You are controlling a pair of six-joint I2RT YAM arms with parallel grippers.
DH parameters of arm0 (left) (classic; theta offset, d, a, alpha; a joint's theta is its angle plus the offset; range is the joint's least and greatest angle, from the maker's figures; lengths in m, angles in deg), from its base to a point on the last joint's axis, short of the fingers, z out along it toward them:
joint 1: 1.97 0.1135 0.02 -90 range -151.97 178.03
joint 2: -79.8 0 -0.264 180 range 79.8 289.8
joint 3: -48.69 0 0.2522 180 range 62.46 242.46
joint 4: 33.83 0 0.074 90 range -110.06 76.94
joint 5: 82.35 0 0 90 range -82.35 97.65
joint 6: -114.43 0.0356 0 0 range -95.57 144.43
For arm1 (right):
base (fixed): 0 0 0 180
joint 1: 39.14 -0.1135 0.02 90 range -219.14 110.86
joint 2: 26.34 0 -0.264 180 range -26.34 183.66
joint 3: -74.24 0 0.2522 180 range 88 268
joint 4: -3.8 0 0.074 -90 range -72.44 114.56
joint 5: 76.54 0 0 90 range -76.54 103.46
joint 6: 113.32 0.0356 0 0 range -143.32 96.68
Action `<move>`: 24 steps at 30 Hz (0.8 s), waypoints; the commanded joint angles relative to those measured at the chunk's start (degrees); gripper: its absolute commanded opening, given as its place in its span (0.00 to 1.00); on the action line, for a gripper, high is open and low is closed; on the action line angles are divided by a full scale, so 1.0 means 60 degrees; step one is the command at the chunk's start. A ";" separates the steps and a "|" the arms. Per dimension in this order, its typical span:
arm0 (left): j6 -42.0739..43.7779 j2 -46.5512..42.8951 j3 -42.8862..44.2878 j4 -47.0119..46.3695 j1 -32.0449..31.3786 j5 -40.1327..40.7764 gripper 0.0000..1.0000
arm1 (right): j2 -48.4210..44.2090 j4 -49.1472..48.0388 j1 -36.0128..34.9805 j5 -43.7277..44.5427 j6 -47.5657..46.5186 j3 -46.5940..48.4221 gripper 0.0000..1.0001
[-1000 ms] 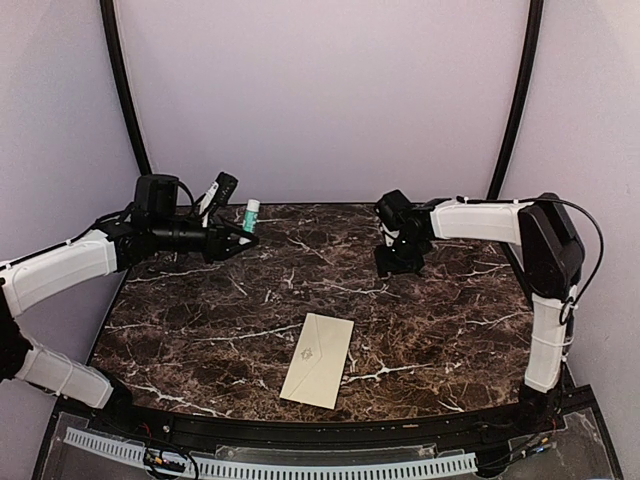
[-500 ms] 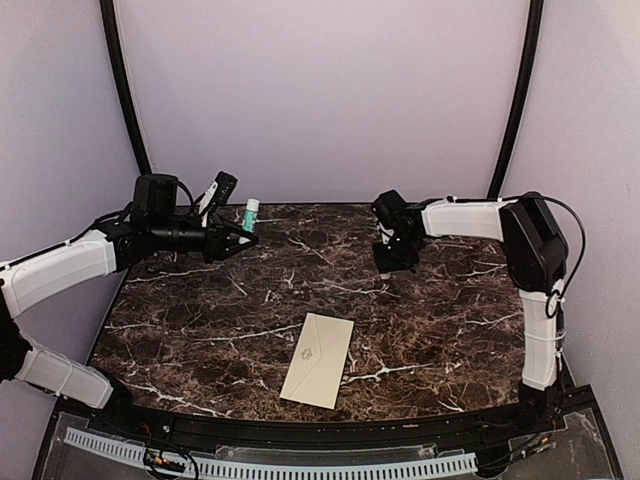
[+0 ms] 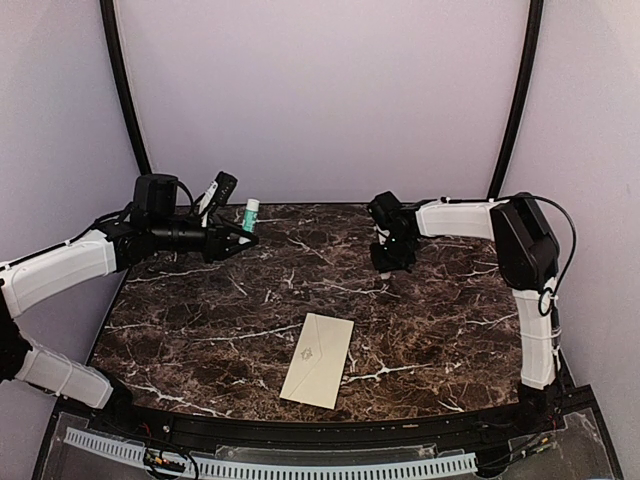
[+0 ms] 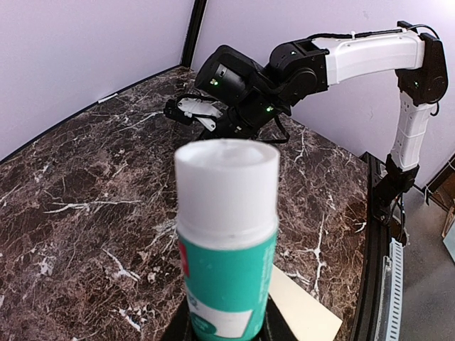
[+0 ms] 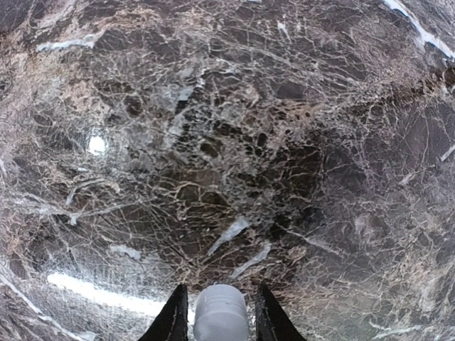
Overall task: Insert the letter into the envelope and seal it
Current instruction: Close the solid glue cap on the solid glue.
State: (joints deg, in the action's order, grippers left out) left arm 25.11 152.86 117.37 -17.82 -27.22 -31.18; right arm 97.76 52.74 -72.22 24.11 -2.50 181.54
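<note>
Top external shows you the pale cream paper envelope lying flat, emblem up, front-centre on the dark marble table. Your left gripper clamps a teal, white-topped glue stick, its label unreadable. Your right gripper's part-open fingers stand around 1 small white cylinder, not yet closed on it.

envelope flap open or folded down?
Folded down: the envelope lies as a flat rectangle, no flap sticking out. Whether it is sealed, cannot tell.

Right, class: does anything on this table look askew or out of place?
The envelope lies slanted on the table, not square to its edge, and no letter is in view. The left gripper holds a glue stick; the right gripper's open fingers stand around a small white cylinder. Nothing spilled.
</note>
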 commanded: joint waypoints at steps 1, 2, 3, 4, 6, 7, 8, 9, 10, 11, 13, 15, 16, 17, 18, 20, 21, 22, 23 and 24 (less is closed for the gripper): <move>0.0003 -0.0165 -0.0040 -0.0095 0.0064 -0.0247 0.06 | 0.0139 0.0077 0.0040 0.0253 -0.0032 0.0148 0.26; 0.0003 -0.0165 -0.0041 -0.0095 0.0060 -0.0244 0.06 | 0.0147 0.0095 0.0045 0.0252 -0.0021 0.0144 0.26; 0.0002 -0.0164 -0.0030 -0.0084 0.0063 -0.0241 0.06 | 0.0148 0.0091 0.0043 0.0256 -0.0014 0.0132 0.25; 0.0010 -0.0164 -0.0028 -0.0082 0.0063 -0.0242 0.06 | 0.0144 0.0085 0.0036 0.0256 -0.0002 0.0116 0.24; 0.0016 -0.0164 -0.0034 -0.0081 0.0056 -0.0244 0.06 | 0.0134 0.0064 0.0039 0.0249 -0.0005 0.0099 0.23; 0.0017 -0.0157 -0.0036 -0.0080 0.0055 -0.0239 0.06 | 0.0133 0.0069 0.0045 0.0246 -0.0012 0.0110 0.22; 0.0017 -0.0152 -0.0031 -0.0080 0.0059 -0.0238 0.06 | 0.0148 0.0069 0.0040 0.0246 -0.0024 0.0124 0.22; 0.0017 -0.0151 -0.0028 -0.0073 0.0063 -0.0245 0.06 | 0.0164 0.0090 0.0043 0.0246 -0.0027 0.0139 0.23; 0.0010 -0.0150 -0.0027 -0.0060 0.0063 -0.0241 0.06 | 0.0176 0.0098 0.0036 0.0246 -0.0027 0.0142 0.24; 0.0023 -0.0150 -0.0030 -0.0063 0.0064 -0.0238 0.06 | 0.0184 0.0110 0.0035 0.0246 -0.0027 0.0143 0.25; 0.0029 -0.0150 -0.0029 -0.0062 0.0064 -0.0247 0.06 | 0.0185 0.0114 0.0042 0.0245 -0.0020 0.0129 0.25; 0.0031 -0.0157 -0.0020 -0.0065 0.0064 -0.0239 0.06 | 0.0191 0.0128 0.0037 0.0246 -0.0036 0.0114 0.26; 0.0032 -0.0161 -0.0030 -0.0066 0.0064 -0.0253 0.06 | 0.0192 0.0128 0.0041 0.0257 -0.0041 0.0103 0.26; 0.0032 -0.0160 -0.0028 -0.0066 0.0064 -0.0263 0.06 | 0.0194 0.0141 0.0039 0.0252 -0.0042 0.0099 0.27; 0.0024 -0.0162 -0.0020 -0.0058 0.0064 -0.0265 0.06 | 0.0180 0.0143 0.0039 0.0246 -0.0042 0.0086 0.27; 0.0020 -0.0164 -0.0013 -0.0061 0.0062 -0.0267 0.06 | 0.0179 0.0146 0.0044 0.0258 -0.0031 0.0046 0.27; 0.0018 -0.0175 -0.0012 -0.0056 0.0060 -0.0270 0.06 | 0.0157 0.0143 0.0036 0.0264 -0.0035 0.0030 0.27; 0.0017 -0.0170 -0.0012 -0.0049 0.0063 -0.0269 0.06 | 0.0156 0.0141 0.0035 0.0274 -0.0036 0.0014 0.27; 0.0021 -0.0177 -0.0012 -0.0050 0.0063 -0.0271 0.06 | 0.0173 0.0143 0.0037 0.0275 -0.0039 0.0011 0.27; 0.0026 -0.0178 -0.0019 -0.0051 0.0064 -0.0269 0.06 | 0.0168 0.0143 0.0042 0.0275 -0.0031 -0.0002 0.27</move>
State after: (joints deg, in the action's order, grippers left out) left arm 25.11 152.86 117.37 -17.82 -27.22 -31.62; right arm 97.87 53.50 -72.18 24.90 -2.72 181.54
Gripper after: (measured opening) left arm 0.214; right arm 0.267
